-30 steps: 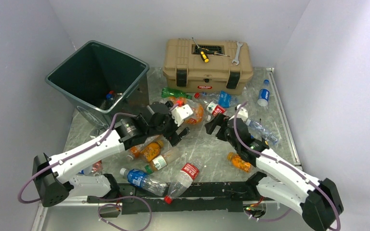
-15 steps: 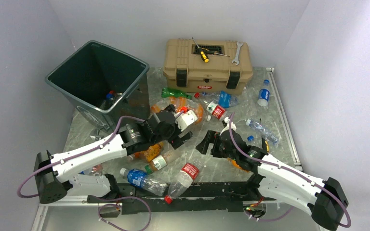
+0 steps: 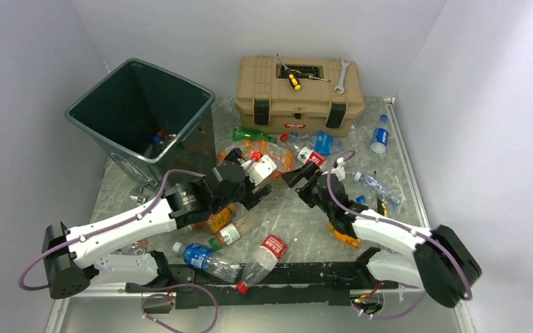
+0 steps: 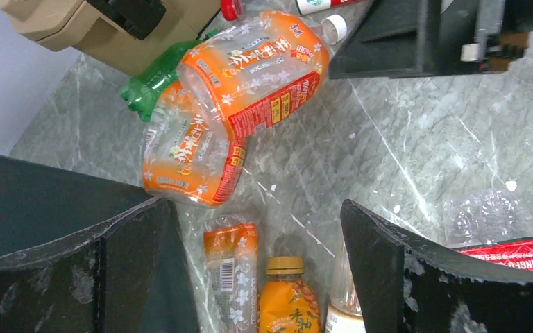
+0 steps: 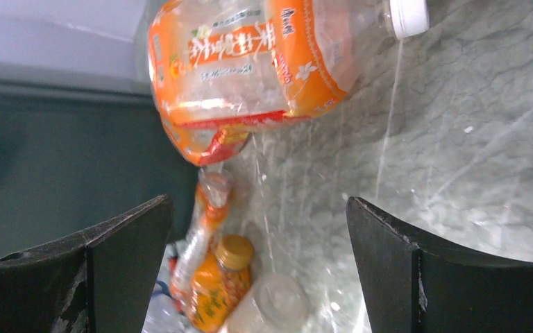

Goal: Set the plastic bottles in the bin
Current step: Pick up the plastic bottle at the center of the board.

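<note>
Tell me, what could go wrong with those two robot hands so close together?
The left gripper and the right gripper both hang open over the same crushed orange-labelled bottles, so they might bump each other. Those bottles lie overlapping, so a grab may pinch two at once, or one may slip out.

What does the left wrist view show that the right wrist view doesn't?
Only the left wrist: the toolbox corner, a green bottle, a red label at lower right. Both: a broad dark green wall on their left, probably the bin; the crushed white-capped orange bottle, the small gold-capped bottle, the marble table.
</note>
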You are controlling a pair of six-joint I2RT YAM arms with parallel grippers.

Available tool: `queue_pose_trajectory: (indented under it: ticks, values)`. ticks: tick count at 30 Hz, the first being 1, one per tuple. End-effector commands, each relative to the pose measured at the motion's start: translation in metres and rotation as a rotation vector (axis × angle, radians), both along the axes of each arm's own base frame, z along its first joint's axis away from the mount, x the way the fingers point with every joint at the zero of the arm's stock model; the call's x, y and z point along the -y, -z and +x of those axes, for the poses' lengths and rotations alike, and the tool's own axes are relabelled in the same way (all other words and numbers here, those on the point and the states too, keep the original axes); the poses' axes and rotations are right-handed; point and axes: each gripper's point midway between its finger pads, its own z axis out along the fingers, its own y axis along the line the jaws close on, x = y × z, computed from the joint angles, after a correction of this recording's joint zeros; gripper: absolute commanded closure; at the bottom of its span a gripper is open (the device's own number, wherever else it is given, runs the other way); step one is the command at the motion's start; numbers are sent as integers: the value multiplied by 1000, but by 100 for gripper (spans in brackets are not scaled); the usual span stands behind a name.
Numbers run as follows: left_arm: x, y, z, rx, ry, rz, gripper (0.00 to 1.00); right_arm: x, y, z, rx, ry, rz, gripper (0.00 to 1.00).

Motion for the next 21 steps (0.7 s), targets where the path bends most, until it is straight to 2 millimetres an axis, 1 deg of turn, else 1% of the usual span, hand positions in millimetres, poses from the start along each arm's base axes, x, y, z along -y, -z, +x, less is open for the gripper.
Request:
queue_pose_trajectory:
  ticks: [1, 3, 5, 9, 11, 14, 16, 18, 21]
  values:
    - [-2, -18, 7, 58, -40, -52, 0, -15, -20, 32, 15, 135, 303, 0]
    - [-3, -20, 7, 64, -46, -60, 1, -24, -10, 39, -31, 145, 349, 0]
    - [-4, -21, 7, 70, -45, -64, 1, -28, 4, 46, -78, 175, 358, 0]
    - [-6, -22, 7, 77, -48, -56, 0, -25, 8, 62, -64, 242, 392, 0]
    - [-5, -23, 7, 79, -47, -59, 1, -29, 12, 71, -79, 248, 394, 0]
    - [-6, -23, 7, 80, -45, -57, 1, -36, 23, 79, -102, 251, 390, 0]
    - [-7, -22, 7, 83, -48, -49, 1, -36, 28, 85, -96, 257, 389, 1]
    - [-9, -23, 9, 89, -60, -46, 0, -30, 33, 91, -82, 268, 383, 2]
    - [-10, -25, 9, 95, -63, -51, 0, -22, 38, 100, -60, 259, 357, 7]
